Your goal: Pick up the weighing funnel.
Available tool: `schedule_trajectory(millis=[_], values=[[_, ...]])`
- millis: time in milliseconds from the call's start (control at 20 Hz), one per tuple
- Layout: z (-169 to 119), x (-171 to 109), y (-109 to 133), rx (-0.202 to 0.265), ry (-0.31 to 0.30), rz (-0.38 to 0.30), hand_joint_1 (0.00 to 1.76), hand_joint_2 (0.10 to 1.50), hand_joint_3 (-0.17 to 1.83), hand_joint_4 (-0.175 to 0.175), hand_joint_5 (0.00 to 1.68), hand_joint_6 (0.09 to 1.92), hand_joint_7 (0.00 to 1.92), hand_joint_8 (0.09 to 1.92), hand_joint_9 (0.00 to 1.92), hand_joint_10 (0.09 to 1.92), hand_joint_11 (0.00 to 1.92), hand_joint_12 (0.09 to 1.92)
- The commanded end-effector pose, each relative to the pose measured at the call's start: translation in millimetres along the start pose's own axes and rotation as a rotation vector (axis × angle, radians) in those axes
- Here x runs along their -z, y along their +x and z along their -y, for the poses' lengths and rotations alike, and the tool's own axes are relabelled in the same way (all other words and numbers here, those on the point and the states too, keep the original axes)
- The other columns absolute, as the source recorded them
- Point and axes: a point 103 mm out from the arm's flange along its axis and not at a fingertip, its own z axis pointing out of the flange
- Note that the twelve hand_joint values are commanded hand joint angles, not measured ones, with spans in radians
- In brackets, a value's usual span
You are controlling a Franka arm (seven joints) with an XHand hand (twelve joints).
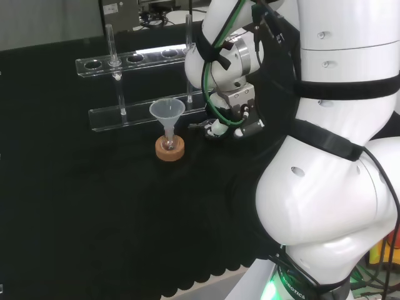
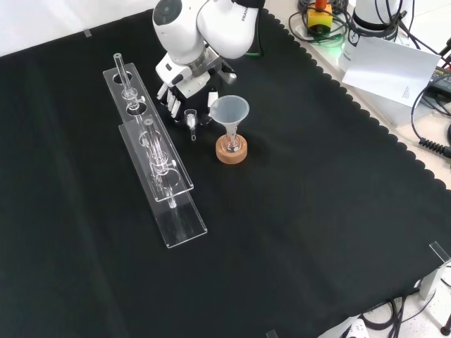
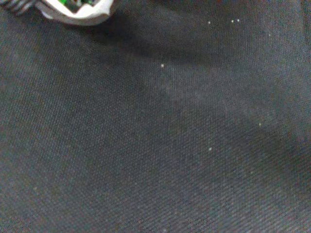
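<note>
Weighing funnel: a small clear piece with a short stem, low at the cloth in the front view, its stem pointing toward the viewer.
Weighing funnel's place: just below the hand in the front view, between the clear rack and the funnel, near both but touching neither.
Hand: black and white, pointing down at the cloth from the view's top, right over the small piece.
Hand's state: I cannot tell whether it is spread or closed on the piece, nor whether the two touch.
Hand in the head view: low over the cloth, to the right of the funnel and in front of the rack's right end.
Hand in the wrist view: a blurred white part above bare cloth.
Funnel: cone-shaped, mouth up, upright, its stem in a small flask.
Cork ring: under the flask, resting on the cloth.
Clear rack: long, with round holes, lying to the left in the front view; a support post stands upright at its far end.
Black cloth: covers the bench under everything.
Arm: big white links at the right of the head view.
</note>
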Motion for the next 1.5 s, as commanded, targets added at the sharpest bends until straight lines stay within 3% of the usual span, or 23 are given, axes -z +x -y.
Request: schedule_trajectory(millis=[50, 650, 1500], values=[[2, 8, -8, -0.005, 0.010, 0.000, 1.06, 0.77, 0.63, 0.175, 1.06, 1.03, 0.89, 0.78, 1.01, 0.55, 0.50, 1.27], [22, 43, -24, -0.020, -0.003, -0.002, 1.06, 0.75, 0.67, 0.175, 1.06, 1.03, 0.90, 0.78, 1.01, 0.55, 0.53, 1.25], [85, 120, -53, -0.065, -0.026, 0.052, 1.06, 0.74, 0.68, 0.175, 1.07, 1.04, 0.90, 0.78, 1.01, 0.55, 0.53, 1.25]])
